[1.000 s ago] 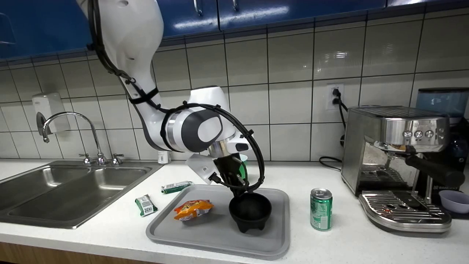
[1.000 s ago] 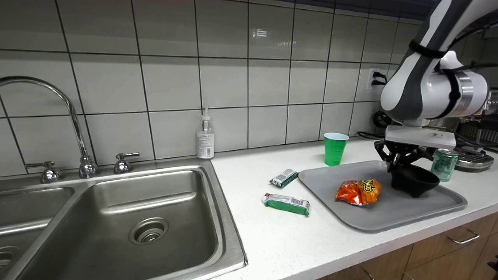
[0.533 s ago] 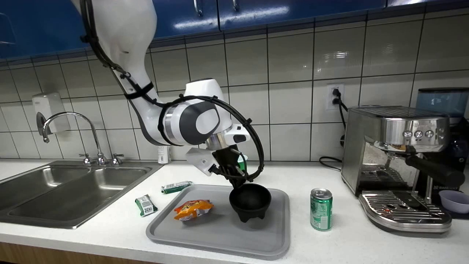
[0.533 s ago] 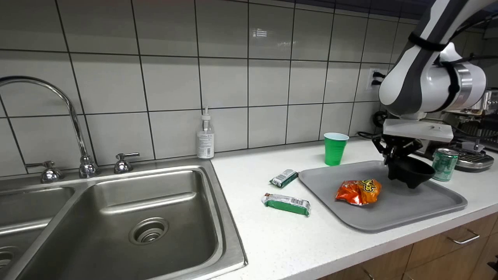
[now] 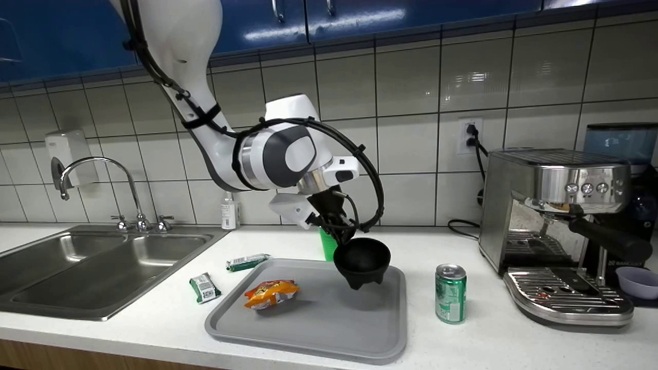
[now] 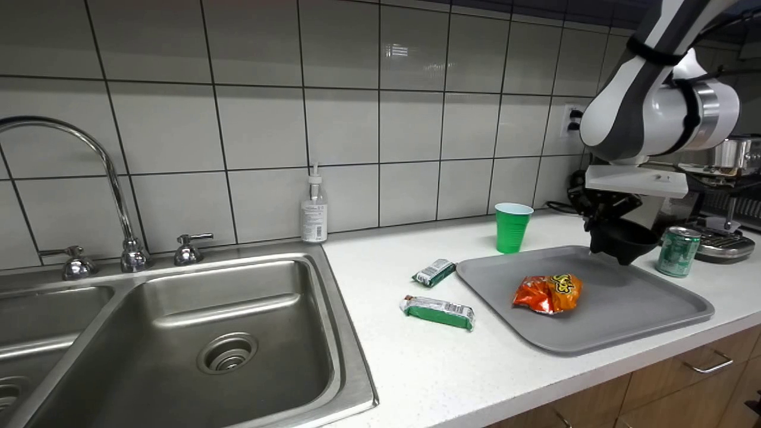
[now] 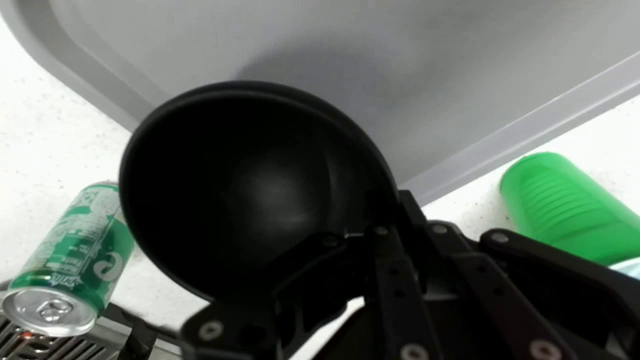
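Clear above the grey rectangular plastic tray (image 5: 313,329), the end effector (image 7: 398,210) pinches the rim of a round black footed bowl (image 5: 362,259) — gripped on one side only, it should want slow, level handling.

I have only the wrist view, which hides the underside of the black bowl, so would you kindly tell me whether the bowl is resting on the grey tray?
Observer: No; in an exterior view the black bowl hangs with its feet clear above the grey tray.
Operator: Thank you; does anything lie on the part of the tray that I cannot see?
Observer: Yes, in both exterior views an orange snack bag lies there, on the side toward the sink.
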### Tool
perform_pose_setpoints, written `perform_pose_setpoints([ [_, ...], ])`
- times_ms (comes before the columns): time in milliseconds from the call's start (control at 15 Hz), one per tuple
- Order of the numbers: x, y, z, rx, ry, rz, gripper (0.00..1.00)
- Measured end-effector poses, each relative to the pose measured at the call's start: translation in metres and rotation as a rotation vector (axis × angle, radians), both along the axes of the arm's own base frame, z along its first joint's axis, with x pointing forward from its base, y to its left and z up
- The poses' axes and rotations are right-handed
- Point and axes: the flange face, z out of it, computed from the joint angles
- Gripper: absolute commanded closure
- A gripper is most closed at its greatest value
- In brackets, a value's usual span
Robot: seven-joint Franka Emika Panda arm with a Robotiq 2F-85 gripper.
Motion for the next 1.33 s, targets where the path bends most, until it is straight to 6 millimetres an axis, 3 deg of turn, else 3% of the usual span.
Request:
perform_pose_setpoints([
  [533, 0.026, -0.041, 0.023, -0.032, -0.046, 0.015, 0.98],
  [1333, 0.075, -0.113, -0.001, -0.033, -0.013, 0.015, 0.98],
])
